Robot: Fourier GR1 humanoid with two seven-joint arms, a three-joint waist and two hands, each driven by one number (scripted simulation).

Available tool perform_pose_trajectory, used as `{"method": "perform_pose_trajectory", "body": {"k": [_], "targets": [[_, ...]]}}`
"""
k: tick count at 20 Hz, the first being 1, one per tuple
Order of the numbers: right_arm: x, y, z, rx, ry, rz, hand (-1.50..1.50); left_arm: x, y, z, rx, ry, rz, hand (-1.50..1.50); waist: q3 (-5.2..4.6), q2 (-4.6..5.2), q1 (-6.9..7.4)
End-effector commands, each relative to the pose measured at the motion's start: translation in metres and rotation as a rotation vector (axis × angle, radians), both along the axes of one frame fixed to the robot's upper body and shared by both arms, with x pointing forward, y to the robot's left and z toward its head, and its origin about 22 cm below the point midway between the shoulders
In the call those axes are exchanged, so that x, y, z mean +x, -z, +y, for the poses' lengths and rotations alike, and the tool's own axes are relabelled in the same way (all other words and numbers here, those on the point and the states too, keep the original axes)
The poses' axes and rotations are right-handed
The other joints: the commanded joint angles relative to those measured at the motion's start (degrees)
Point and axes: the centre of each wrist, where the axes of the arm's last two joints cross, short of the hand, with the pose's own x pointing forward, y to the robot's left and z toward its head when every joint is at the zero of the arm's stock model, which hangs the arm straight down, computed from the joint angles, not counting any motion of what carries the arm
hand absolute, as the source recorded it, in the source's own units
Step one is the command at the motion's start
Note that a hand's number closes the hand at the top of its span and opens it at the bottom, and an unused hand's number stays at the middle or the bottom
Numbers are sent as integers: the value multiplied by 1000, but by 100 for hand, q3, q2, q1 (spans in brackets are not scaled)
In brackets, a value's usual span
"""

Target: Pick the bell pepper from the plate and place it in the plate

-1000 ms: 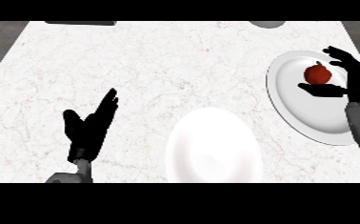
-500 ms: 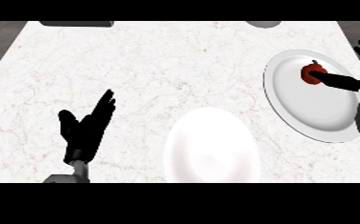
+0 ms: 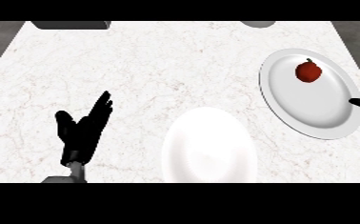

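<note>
Bell pepper (image 3: 308, 71) sits alone on the far part of the grey plate (image 3: 309, 118), up and just left of the right hand (image 3: 354, 100). Only a black tip of that hand shows at the view's right edge, w/ fingers can't tell. Left hand (image 3: 82, 130) rests released, fingers straight; white plate (image 3: 209, 147) lies to its right, apart.

Only a fingertip of the right hand (image 3: 354, 101) shows, the rest cut off at the right edge

White marble counter (image 3: 162, 70) carries two plates (image 3: 208, 147) (image 3: 309, 108).
</note>
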Motion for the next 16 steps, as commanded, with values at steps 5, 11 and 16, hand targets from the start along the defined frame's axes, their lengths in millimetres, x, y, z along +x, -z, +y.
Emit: {"method": "perform_pose_trajectory", "body": {"k": [5, 11, 16], "targets": [[-57, 16, -32, -34, -143, 46, -150, 6, 15, -17, -5, -24, 53, 0, -40, 20, -65], [-104, 36, -42, -99, -157, 84, -150, -20, 20, 1, -12, -4, 65, 0, -43, 7, -66], [-130, 26, -55, -121, -156, 130, -150, -12, 21, -23, 4, -38, 63, 0, -44, 3, -96]]}}
